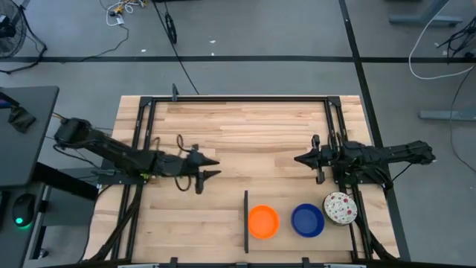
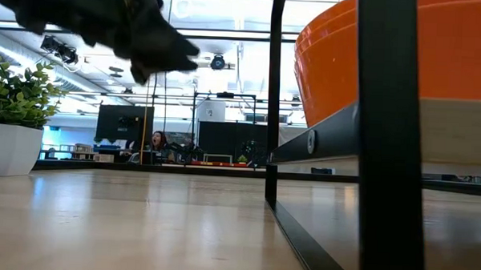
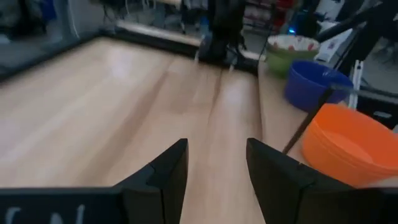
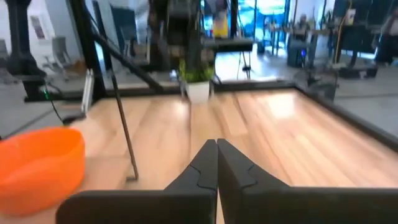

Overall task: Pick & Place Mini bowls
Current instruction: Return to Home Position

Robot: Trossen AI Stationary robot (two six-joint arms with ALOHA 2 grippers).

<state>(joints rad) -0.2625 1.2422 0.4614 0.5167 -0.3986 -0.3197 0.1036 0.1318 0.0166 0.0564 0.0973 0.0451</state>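
The mini bowls [image 1: 307, 220] sit in three piles, orange, blue and speckled white, in a row on the shelf [image 1: 246, 222] at the table's [image 1: 245, 126] near right. The right gripper [image 1: 297, 158], fingers together, hangs just beyond them. The left gripper [image 1: 213, 168], fingers apart, is mid-table. My worry is that a low swing home by the right arm [image 1: 387, 154] could clip the white pile or the shelf.

Orange bowl [image 2: 327, 66] on black-framed shelf [image 2: 312, 142]
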